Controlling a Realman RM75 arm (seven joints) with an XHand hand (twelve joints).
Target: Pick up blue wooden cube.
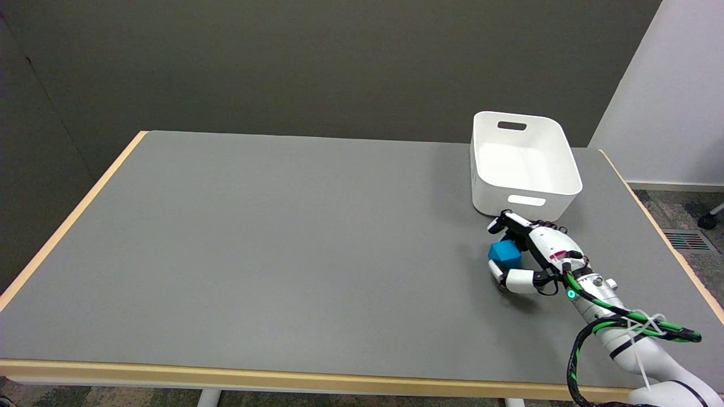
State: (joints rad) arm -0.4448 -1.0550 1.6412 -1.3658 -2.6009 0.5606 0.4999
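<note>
One blue wooden cube [505, 254] sits toward the right side of a grey table [254, 243] with a pale wood edge, seen from above the near side. The robot's right hand [529, 254], black and white, reaches in from the lower right on a white arm wrapped with green and black cables. Its fingers are curved around the cube: the thumb [512, 278] lies just beside the cube's near side, and the other fingers [503, 221] arc over its far side. Whether the fingers actually press the cube or only bracket it cannot be told from this angle, nor whether the cube is off the table; a shadow lies on the surface under the hand.

A white plastic bin [523, 167] with handle slots stands just beyond the hand, near the table's far right corner.

Judging from this, the grasp step is under way and the lift is not yet clearly done. The next move likely calls for a firm close on opposite faces of the cube, then a straight rise, keeping clear of the bin behind.
</note>
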